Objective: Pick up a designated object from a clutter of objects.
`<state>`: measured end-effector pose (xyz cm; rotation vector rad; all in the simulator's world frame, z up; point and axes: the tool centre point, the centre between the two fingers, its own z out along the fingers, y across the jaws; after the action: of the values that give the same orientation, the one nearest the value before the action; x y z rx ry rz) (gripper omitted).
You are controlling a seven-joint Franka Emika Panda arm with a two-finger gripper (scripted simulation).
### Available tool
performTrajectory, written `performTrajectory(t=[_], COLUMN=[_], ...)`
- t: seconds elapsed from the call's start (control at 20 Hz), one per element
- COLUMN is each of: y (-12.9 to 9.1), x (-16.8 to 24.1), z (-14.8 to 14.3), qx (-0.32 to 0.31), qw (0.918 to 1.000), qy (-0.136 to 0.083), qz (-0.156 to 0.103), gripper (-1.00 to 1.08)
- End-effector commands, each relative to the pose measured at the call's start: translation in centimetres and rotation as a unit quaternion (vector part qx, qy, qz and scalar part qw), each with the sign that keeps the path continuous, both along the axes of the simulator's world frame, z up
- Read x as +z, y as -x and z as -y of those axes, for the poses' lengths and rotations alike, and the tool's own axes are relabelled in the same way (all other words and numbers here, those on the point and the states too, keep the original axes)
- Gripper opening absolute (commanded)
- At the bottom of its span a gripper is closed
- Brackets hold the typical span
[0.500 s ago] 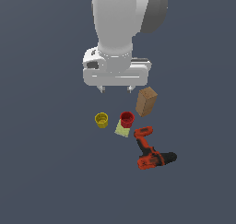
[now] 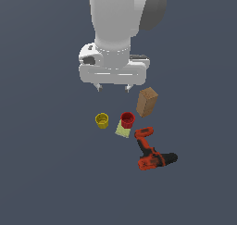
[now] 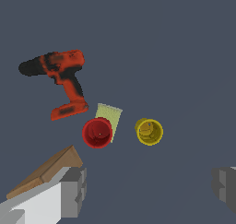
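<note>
Two views, each showing sth the other hid. Exterior view took in the lower arm (image 2: 121, 20) hanging over the clutter, gripper (image 2: 113, 87) spread wide w/ nothing held, well above the yellow cup (image 2: 102, 120). Wrist view caught only the finger pads (image 3: 73, 191) but looked straight down into both cups. Yellow cup stood upright, apart from the rest, near the red cup (image 2: 127, 120). Red cup touched or overlapped the pale block (image 2: 123, 129). Drill (image 2: 151, 151) lay on its side just past the block; brown box (image 2: 147, 102) stood tilted by the red cup. Nothing blocked the yellow cup.
</note>
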<state>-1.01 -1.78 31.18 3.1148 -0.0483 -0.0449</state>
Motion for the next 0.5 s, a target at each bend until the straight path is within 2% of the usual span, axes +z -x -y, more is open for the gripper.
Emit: performTrajectory(t=[0.0,0.45], y=[0.0,-0.2], x=[0.4,-1.0], z=[0.2,0.6], qx=[-0.001,-0.001], qw=[1.0000,1.0000], qy=[0.004,0.001], qz=[0.003,0.003], gripper=[1.00,1.00])
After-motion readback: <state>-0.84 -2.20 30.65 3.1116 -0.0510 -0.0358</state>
